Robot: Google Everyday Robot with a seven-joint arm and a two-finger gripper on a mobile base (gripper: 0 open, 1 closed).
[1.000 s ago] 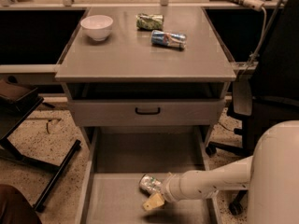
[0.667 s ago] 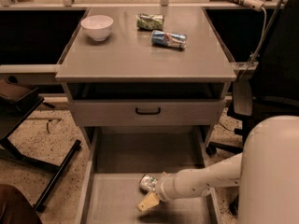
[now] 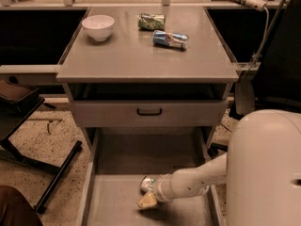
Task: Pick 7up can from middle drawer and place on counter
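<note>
The 7up can [image 3: 147, 183], small and silvery, lies on the floor of the pulled-out middle drawer [image 3: 113, 204], near its middle. My gripper [image 3: 149, 193] reaches in from the right on a white arm and is right at the can, touching or nearly touching its near side. The can's right part is hidden behind the gripper. The counter [image 3: 136, 60] is the broad grey top of the cabinet above.
On the counter are a white bowl [image 3: 98, 26], a dark green mottled can [image 3: 151, 21] and a blue, red and silver can [image 3: 170, 39]. A grey drawer front with a black handle [image 3: 149, 111] sits above the open drawer. Black stand legs [image 3: 56, 173] are at the left. My white body [image 3: 268, 168] fills the lower right.
My arm has shifted a little to the left in the drawer, bringing the gripper closer against the can. The can has stayed in place.
</note>
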